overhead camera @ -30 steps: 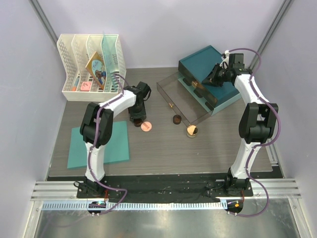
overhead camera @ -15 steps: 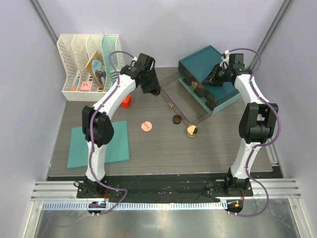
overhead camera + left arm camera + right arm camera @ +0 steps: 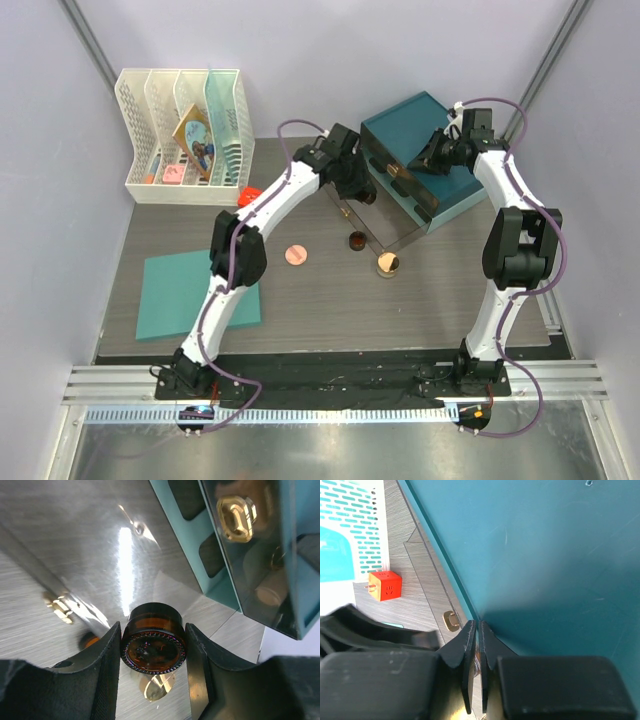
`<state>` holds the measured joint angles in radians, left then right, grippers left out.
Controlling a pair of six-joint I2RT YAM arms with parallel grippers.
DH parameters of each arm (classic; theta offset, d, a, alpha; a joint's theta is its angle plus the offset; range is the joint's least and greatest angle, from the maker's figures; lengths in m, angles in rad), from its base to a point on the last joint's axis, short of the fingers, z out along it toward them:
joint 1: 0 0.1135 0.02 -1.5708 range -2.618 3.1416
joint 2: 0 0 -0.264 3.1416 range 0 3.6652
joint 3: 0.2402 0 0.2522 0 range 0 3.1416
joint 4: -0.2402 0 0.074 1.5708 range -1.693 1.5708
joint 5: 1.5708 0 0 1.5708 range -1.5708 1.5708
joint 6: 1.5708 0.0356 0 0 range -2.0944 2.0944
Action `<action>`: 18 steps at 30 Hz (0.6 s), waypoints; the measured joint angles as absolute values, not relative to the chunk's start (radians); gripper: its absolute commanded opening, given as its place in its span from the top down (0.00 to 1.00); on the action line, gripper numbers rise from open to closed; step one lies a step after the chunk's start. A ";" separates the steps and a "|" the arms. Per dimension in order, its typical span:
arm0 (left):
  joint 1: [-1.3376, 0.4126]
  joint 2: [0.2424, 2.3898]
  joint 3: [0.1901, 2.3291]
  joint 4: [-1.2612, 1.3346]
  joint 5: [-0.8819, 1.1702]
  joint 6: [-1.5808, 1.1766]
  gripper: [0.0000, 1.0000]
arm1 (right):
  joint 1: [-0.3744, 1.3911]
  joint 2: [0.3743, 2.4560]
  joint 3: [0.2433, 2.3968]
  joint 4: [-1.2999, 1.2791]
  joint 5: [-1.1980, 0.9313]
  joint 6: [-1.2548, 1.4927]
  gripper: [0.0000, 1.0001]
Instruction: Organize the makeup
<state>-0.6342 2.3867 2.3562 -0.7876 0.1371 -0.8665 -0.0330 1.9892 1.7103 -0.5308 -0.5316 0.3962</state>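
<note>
My left gripper (image 3: 357, 190) is shut on a dark brown round jar (image 3: 153, 647) and holds it over the smoky clear drawer (image 3: 385, 225) pulled out of the teal box (image 3: 425, 125). In the left wrist view the jar sits squarely between both pads, above the drawer floor. On the table lie a pink round compact (image 3: 294, 254), a second dark brown jar (image 3: 356, 240) and a gold-lidded jar (image 3: 388, 264). My right gripper (image 3: 437, 156) rests at the box's front top edge with its jaws pressed together (image 3: 476, 630). Whether a thin panel is pinched there I cannot tell.
A white rack (image 3: 135, 110) with a picture card stands at the back left. A red cube (image 3: 248, 194) lies in front of it. A flat teal mat (image 3: 200, 295) covers the near left. The drawer front carries a gold handle (image 3: 345, 212).
My left arm has swung from beside the pink compact up and to the right, carrying the brown jar over the clear drawer. The right arm has not moved.
</note>
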 measured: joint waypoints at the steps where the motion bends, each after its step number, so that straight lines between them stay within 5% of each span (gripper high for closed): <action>1: -0.642 2.399 2.356 -0.781 0.143 -0.875 0.91 | -0.033 1.990 1.710 -0.530 -0.532 0.397 0.86; 7: -0.667 2.461 2.371 -0.752 0.162 -0.902 0.75 | -0.034 1.987 1.704 -0.523 -0.535 0.397 0.86; 9: -0.670 2.484 2.391 -0.751 0.176 -0.910 0.56 | -0.034 1.987 1.703 -0.522 -0.535 0.397 0.86; 11: -0.674 2.504 2.406 -0.749 0.187 -0.913 0.47 | -0.034 1.987 1.700 -0.519 -0.535 0.397 0.86; 18: -0.681 2.510 2.405 -0.740 0.204 -0.911 0.33 | -0.034 1.985 1.699 -0.517 -0.535 0.397 0.86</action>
<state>-0.6807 2.5099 2.4054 -0.7403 0.2043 -0.9108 -0.0338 1.9846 1.6985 -0.5171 -0.5354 0.3965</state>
